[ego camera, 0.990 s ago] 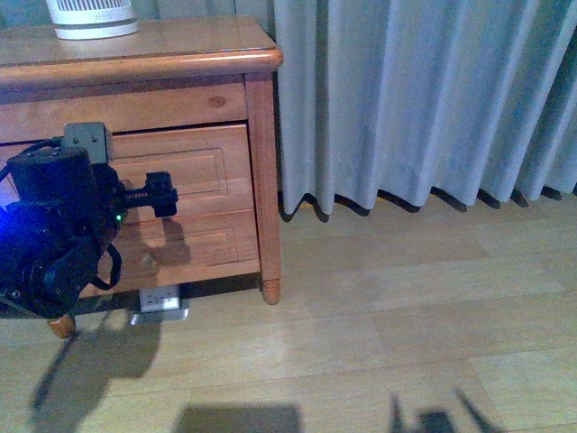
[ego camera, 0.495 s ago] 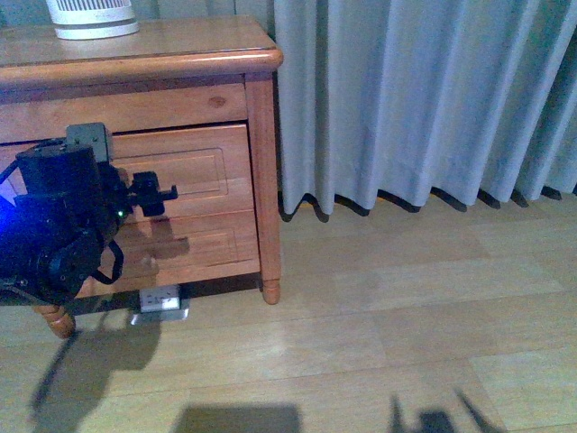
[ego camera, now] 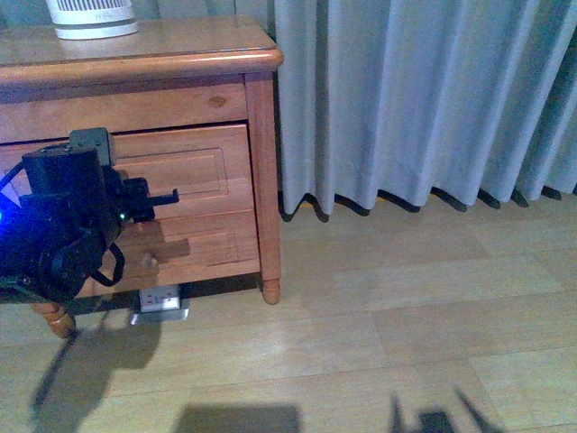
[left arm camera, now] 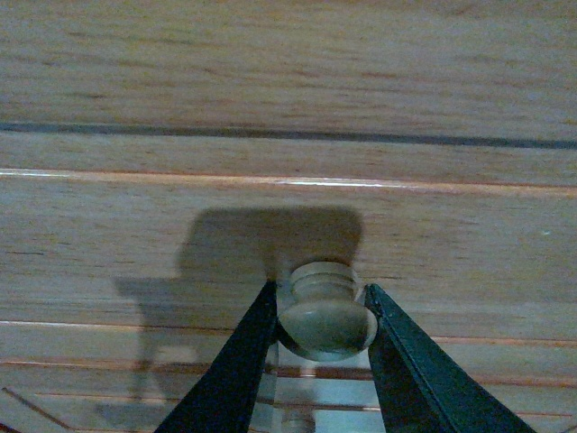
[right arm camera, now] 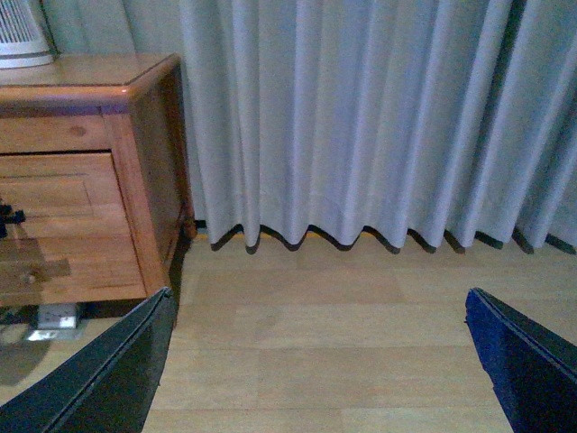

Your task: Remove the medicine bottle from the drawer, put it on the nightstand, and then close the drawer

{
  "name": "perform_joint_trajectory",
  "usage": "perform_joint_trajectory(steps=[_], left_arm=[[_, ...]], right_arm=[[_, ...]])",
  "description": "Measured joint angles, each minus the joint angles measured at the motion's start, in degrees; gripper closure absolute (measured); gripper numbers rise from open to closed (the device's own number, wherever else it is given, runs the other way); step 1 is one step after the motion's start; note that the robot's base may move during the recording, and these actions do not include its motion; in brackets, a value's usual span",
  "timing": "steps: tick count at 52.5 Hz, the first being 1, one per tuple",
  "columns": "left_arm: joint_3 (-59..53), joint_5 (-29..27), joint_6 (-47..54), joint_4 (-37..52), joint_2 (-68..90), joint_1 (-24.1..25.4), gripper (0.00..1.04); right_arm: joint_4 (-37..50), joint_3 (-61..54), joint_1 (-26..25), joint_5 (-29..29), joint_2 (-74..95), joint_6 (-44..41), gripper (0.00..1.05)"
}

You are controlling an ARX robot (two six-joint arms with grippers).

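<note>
While the left hand sits at the knob of the drawer, its two dark fingers touch the knob's opposite sides, so it's clamped on the knob. In the front view the drawer looks pushed in, its front about level with the nightstand frame, directly above the lower drawer. The left arm is low against the nightstand's front. The right hand is well away from the nightstand, fingers spread wide over the wooden floor, facing the grey curtain. A white slatted device stands on the nightstand top. A power strip lies on the floor under the nightstand.
</note>
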Motion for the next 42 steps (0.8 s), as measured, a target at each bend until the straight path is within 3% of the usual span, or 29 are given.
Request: perform_joint_trajectory(steps=[20,42], left_arm=[[-5.31,-0.66,0.26,5.05,-1.9,0.07,0.79],[-40.72,-3.87,-0.74,12.94,-19.85,-4.09,0.79]], right_arm=[[0.0,0.02,0.0,0.0,0.0,0.0,0.07],[0.0,0.0,0.0,0.0,0.0,0.0,0.07]])
